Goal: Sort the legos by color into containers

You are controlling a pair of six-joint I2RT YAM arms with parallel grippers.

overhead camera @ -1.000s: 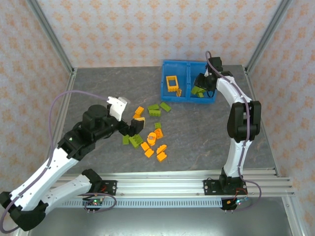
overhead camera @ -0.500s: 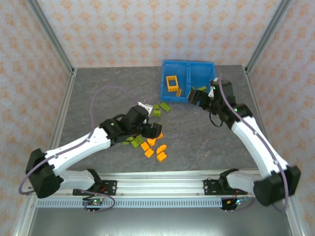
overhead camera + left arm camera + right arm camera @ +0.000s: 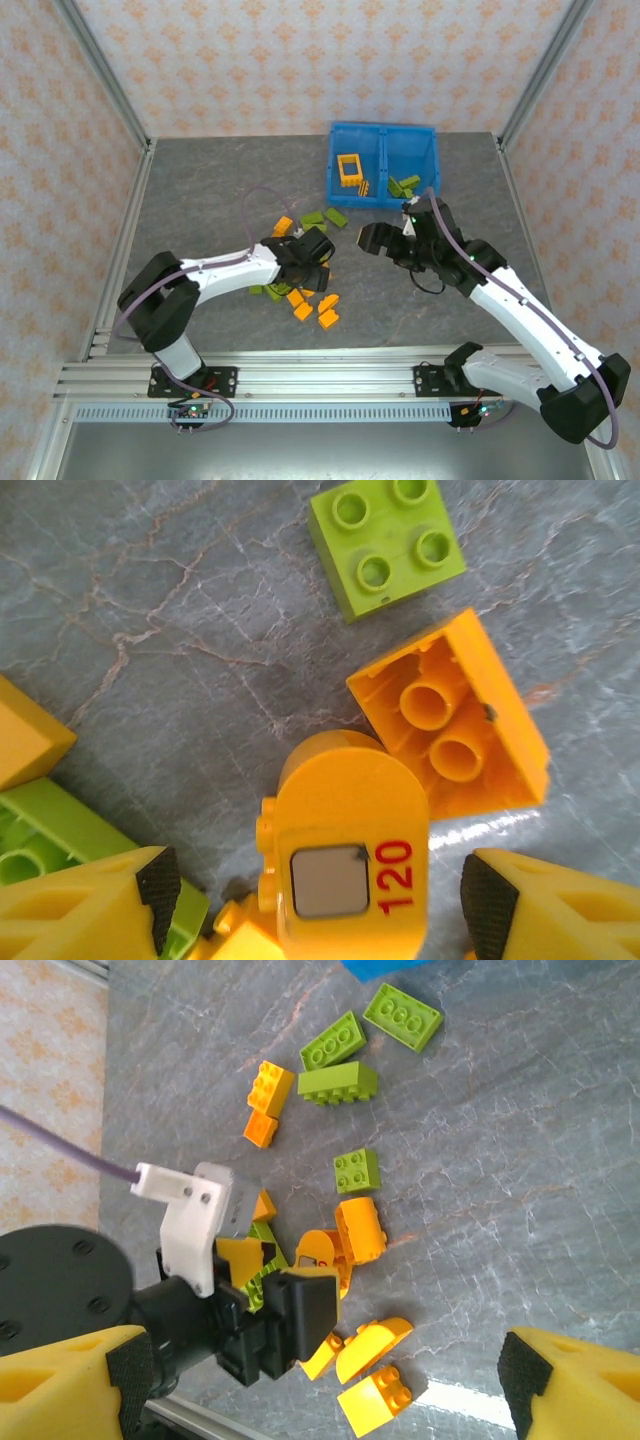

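The blue bin (image 3: pixel 384 150) stands at the back; its left compartment holds an orange frame piece (image 3: pixel 350 170), its right one green bricks (image 3: pixel 403 186). Loose orange and green legos (image 3: pixel 300 300) lie mid-table. My left gripper (image 3: pixel 312 258) (image 3: pixel 322 905) is low over this pile, open, its pads (image 3: pixel 157 888) either side of a rounded orange brick marked 120 (image 3: pixel 345 845). An upturned orange brick (image 3: pixel 450 725) and a green 2x2 (image 3: pixel 388 545) lie just beyond. My right gripper (image 3: pixel 385 240) (image 3: pixel 325 1380) hovers open and empty right of the pile, with the left gripper (image 3: pixel 290 1320) in its view.
Green bricks (image 3: pixel 338 1082) and an orange one (image 3: pixel 270 1090) lie toward the bin. Rounded orange pieces (image 3: pixel 373 1345) sit at the pile's near side. Bare grey tabletop (image 3: pixel 200 190) stretches left and right of the pile. Metal rails run along the near edge (image 3: pixel 320 375).
The left gripper has come down onto the pile and now straddles the 120 brick. The right arm has swung from the bin's right compartment back toward the table's middle.
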